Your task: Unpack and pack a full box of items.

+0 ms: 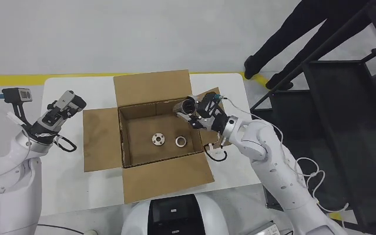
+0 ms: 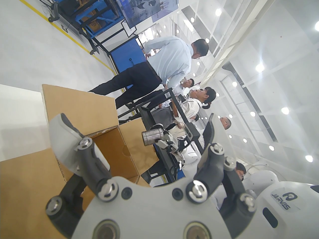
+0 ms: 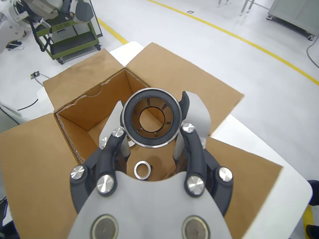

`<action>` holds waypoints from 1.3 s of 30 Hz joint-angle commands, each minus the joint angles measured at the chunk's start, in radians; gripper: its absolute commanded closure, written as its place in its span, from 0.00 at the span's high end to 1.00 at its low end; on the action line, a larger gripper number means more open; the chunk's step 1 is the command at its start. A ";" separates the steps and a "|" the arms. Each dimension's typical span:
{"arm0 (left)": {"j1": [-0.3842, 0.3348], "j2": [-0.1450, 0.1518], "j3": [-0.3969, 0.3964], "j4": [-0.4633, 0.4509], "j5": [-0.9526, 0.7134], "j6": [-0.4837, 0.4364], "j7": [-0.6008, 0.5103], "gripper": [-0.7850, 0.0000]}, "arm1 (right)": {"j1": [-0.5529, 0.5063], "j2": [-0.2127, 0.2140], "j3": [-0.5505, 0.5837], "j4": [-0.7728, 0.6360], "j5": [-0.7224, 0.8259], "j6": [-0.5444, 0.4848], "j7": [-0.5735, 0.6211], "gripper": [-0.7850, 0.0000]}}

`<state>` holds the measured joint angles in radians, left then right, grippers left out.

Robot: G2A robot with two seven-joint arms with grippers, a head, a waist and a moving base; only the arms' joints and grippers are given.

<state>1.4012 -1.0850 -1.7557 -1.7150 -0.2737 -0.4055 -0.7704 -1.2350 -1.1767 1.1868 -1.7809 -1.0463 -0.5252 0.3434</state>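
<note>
The white table point(image 1: 64, 179) carries the open cardboard box point(image 1: 151, 88), which sits at the middle of the top view with all four flaps folded out flat. My left gripper point(image 1: 69, 102) hangs at the left of that view, off the box's left flap, with its fingers spread and nothing between them. My right gripper point(image 1: 198, 113) is over the box's upper right corner, pinching a hollow metal sleeve point(image 1: 183, 106) across its outer wall, bore standing roughly upright. Down on the box floor lie a flanged disc point(image 1: 157, 139) and, just beside it to the right, a plain ring point(image 1: 181, 141), apart from each other. I cannot tell whether this sleeve is going in or coming out. Either way, I judge the care is the same: a smooth round wall can roll in a two-finger pinch, so I want a firm squeeze, a straight vertical path clear of the box's right wall and flap, and a landing spot away from the two small pieces.
</note>
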 commanded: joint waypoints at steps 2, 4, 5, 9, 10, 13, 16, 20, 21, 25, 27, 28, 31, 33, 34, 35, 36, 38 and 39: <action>0.000 0.000 0.000 0.000 0.000 0.000 0.000 1.00 | 0.071 -0.013 -0.082 0.093 -0.028 -0.014 0.007 0.00; 0.000 0.000 0.000 0.000 0.000 0.000 0.000 1.00 | 0.103 -0.021 -0.119 0.150 -0.036 -0.012 0.000 0.00; 0.000 0.000 0.000 0.000 0.000 0.000 0.000 1.00 | 0.119 -0.024 -0.138 0.173 -0.050 -0.016 0.003 0.00; 0.000 0.000 0.000 0.000 0.000 0.000 0.000 1.00 | 0.169 -0.040 -0.203 0.269 -0.078 -0.014 -0.007 0.00; 0.000 0.000 0.000 0.000 0.000 0.000 0.000 1.00 | 0.177 -0.045 -0.214 0.294 -0.071 -0.007 -0.021 0.00; 0.000 0.000 0.000 0.000 0.000 0.000 0.000 1.00 | 0.207 -0.058 -0.253 0.354 -0.082 0.001 -0.040 0.00; 0.000 0.000 0.000 0.000 0.000 0.000 0.000 1.00 | 0.233 -0.068 -0.285 0.403 -0.096 0.005 -0.047 0.00; 0.000 0.000 0.000 0.000 0.000 0.000 0.000 1.00 | 0.258 -0.081 -0.316 0.461 -0.105 0.013 -0.051 0.00; 0.000 0.000 0.000 0.000 0.000 0.000 0.000 1.00 | 0.267 -0.084 -0.326 0.474 -0.119 0.011 -0.041 0.00; 0.000 0.000 0.000 0.000 0.000 0.000 0.000 1.00 | 0.304 -0.096 -0.366 0.520 -0.167 -0.007 -0.030 0.00; 0.000 0.000 0.000 0.000 0.000 0.000 0.000 1.00 | 0.320 -0.103 -0.381 0.544 -0.174 -0.009 -0.035 0.00; 0.000 0.000 0.000 0.000 0.000 0.000 0.000 1.00 | 0.327 -0.106 -0.387 0.558 -0.176 -0.005 -0.040 0.00; 0.000 0.000 0.000 0.000 0.000 0.000 0.000 1.00 | 0.349 -0.118 -0.409 0.594 -0.191 0.007 -0.045 0.00; 0.000 0.000 0.000 0.000 0.000 0.000 0.000 1.00 | 0.361 -0.126 -0.422 0.616 -0.204 0.025 -0.047 0.00; 0.000 0.000 0.000 0.000 0.000 0.000 0.000 1.00 | 0.367 -0.130 -0.428 0.629 -0.211 0.034 -0.044 0.00; 0.000 0.000 0.000 0.000 0.000 0.000 0.000 1.00 | 0.376 -0.133 -0.438 0.639 -0.235 0.042 -0.032 0.00; 0.000 0.000 0.000 0.000 0.000 0.000 0.000 1.00 | 0.384 -0.136 -0.449 0.647 -0.261 0.047 -0.026 0.00; 0.000 0.000 0.000 0.000 0.000 0.000 0.000 1.00 | 0.390 -0.142 -0.457 0.664 -0.265 0.056 -0.034 0.00; 0.000 0.000 0.000 0.000 0.000 0.000 0.000 1.00 | 0.396 -0.145 -0.464 0.669 -0.279 0.058 -0.029 0.00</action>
<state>1.4012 -1.0850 -1.7557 -1.7150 -0.2737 -0.4055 -0.7704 -0.8440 -1.3189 0.7285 -1.1180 -1.3140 -0.4693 0.3121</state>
